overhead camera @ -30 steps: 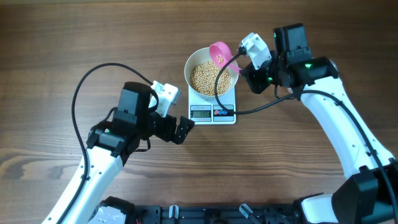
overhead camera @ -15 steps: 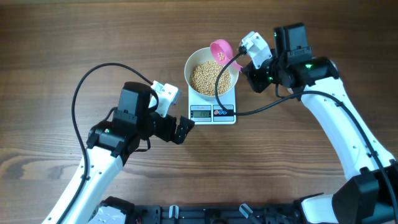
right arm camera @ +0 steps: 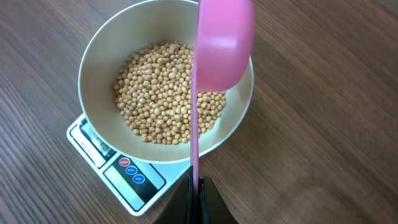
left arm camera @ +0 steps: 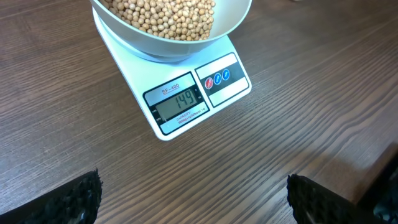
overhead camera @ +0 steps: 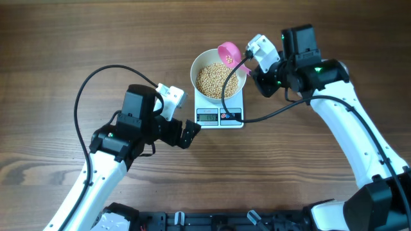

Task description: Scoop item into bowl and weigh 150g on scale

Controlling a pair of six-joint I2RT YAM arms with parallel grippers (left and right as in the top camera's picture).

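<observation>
Beans, small round tan ones [overhead camera: 215,78], fill most of the round white smooth-sided bowl [overhead camera: 196,67], which sits on the small flat white square kitchen scale [left arm camera: 138,71] at upper centre of the overhead view. The grey digital display [left arm camera: 178,104] reads 149 in the left wrist view, so the weighing looks nearly done, a bean or a few short of target.

Right claw [right arm camera: 194,194] is pressed together on the thin handle of the pink plastic scoop [overhead camera: 228,53]. The scoop head hangs over the bowl's upper right rim, and the overhead view shows a few beans in it. Likely left to do: tip in just a little, check the reading, then pull the scoop away. Overshooting is the risk.

Left claw [overhead camera: 190,133] is spread wide and holds nothing. It hovers near the scale's lower left corner, apart from it, camera aimed at the display.

A black cable [overhead camera: 225,90] from the right wrist crosses the right side of the bowl and scale in the overhead view; cannot tell if it touches either. Contact could skew the reading. Brown wooden table [overhead camera: 77,38] elsewhere; a clear container is partly in view behind the right arm.
</observation>
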